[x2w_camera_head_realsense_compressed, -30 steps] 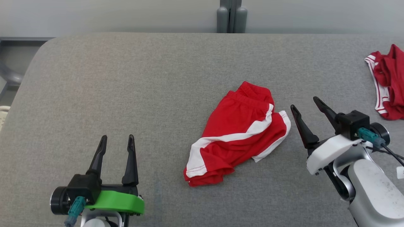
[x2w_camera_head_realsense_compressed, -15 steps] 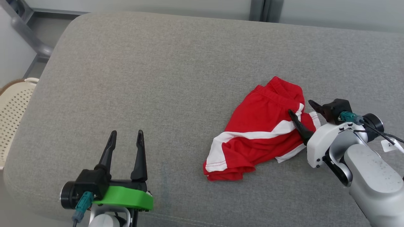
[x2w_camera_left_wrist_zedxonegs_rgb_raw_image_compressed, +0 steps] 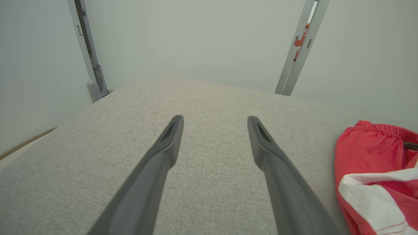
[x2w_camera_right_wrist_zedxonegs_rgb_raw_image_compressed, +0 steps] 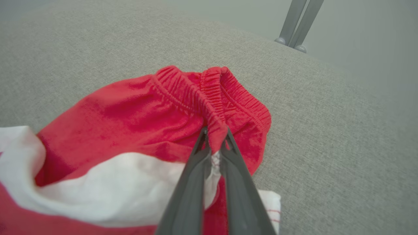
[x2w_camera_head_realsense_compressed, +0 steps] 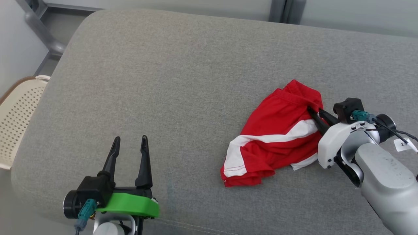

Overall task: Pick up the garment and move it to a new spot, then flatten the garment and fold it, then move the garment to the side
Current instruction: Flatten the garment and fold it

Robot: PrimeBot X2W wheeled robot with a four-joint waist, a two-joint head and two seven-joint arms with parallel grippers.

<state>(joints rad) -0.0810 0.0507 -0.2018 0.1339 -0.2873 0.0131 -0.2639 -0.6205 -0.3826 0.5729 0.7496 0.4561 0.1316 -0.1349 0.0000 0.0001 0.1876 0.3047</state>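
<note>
Right of the middle of the tabletop (x2w_camera_head_realsense_compressed: 163, 81), closer to its near edge than its far one, the shorts (x2w_camera_head_realsense_compressed: 277, 137) lie crumpled, red with a white stripe. My right gripper (x2w_camera_head_realsense_compressed: 314, 112) has its fingers pinched together on a raised ridge of the waistband (x2w_camera_right_wrist_zedxonegs_rgb_raw_image_compressed: 212, 94). In the right wrist view I see a thin fold of elastic and a sliver of white cloth squeezed between them. My left gripper (x2w_camera_head_realsense_compressed: 130, 141) hovers by the near left corner, fingers apart and holding nothing, well apart from the shorts.

What worries me is how little cloth I have. The bite sits close to the tips and looks narrow, so I judge a quick lift could let the elastic stretch and slide out. I cannot tell whether both layers of the waistband are caught. If only one is, the shorts may hang twisted and land more bunched than they are now, making the flattening harder. With a single hold, the legs would trail, and the rough cover could drag on them and tug the fold loose. A low carry toward the near edge might also let the trailing cloth spill over it.
</note>
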